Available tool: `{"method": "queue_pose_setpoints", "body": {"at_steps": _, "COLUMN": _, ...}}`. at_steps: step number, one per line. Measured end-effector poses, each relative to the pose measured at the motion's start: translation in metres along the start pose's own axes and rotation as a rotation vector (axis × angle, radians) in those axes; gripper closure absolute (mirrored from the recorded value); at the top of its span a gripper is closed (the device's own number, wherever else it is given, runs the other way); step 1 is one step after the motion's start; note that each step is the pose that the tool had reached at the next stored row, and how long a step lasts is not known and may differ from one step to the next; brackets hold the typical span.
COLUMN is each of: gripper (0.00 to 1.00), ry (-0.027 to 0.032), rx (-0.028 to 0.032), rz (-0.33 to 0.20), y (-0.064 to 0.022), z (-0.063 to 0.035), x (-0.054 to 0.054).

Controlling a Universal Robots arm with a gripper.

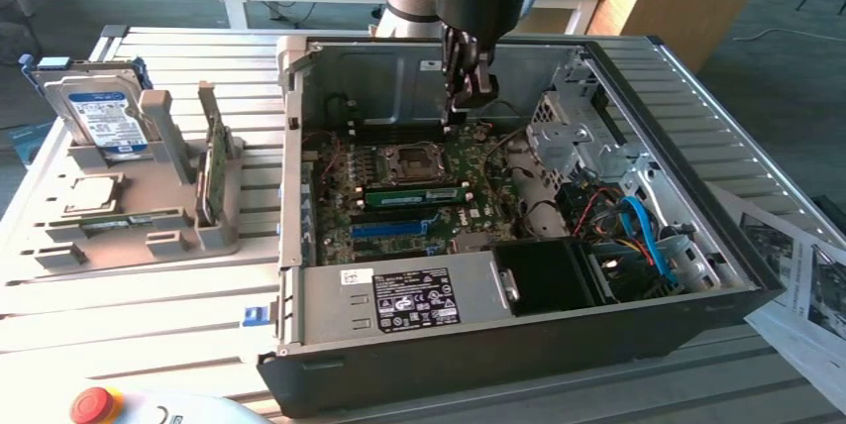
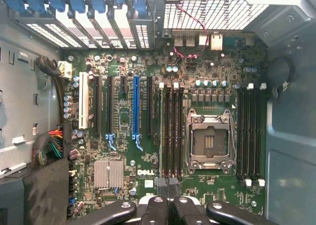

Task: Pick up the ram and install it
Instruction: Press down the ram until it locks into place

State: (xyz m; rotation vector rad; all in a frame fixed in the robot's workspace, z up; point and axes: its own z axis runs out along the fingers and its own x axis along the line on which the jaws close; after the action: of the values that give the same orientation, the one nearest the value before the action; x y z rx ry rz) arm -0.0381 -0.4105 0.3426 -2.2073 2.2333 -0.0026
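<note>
The ram (image 1: 412,195), a narrow green stick with a white sticker, lies along a slot on the motherboard (image 1: 396,231) beside the CPU socket (image 1: 407,160) inside the open computer case (image 1: 740,290). In the wrist view it is edge-on, a thin pale line (image 2: 160,131) among the black memory slots next to the socket (image 2: 207,141). My gripper (image 1: 463,112) hangs above the board, farther back in the case than the ram and apart from it. Its fingers (image 2: 155,207) are shut together with nothing between them; the gripper (image 2: 169,205) looks straight down on the board.
At the exterior view's left, a grey rack (image 1: 158,236) holds a hard drive (image 1: 95,112), a broader green card on edge (image 1: 212,171) and a chip (image 1: 86,191). The power supply (image 1: 403,295), cables (image 1: 635,226) and drive cage (image 1: 576,137) crowd the case. A red button (image 1: 93,404) sits in front.
</note>
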Motion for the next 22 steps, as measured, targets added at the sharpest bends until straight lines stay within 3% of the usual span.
{"method": "queue_pose_setpoints", "body": {"at_steps": 22, "gripper": 0.90, "ry": 0.0000, "rx": -0.0083, "rz": 0.000, "y": -0.0373, "z": 0.0001, "x": 0.004}}
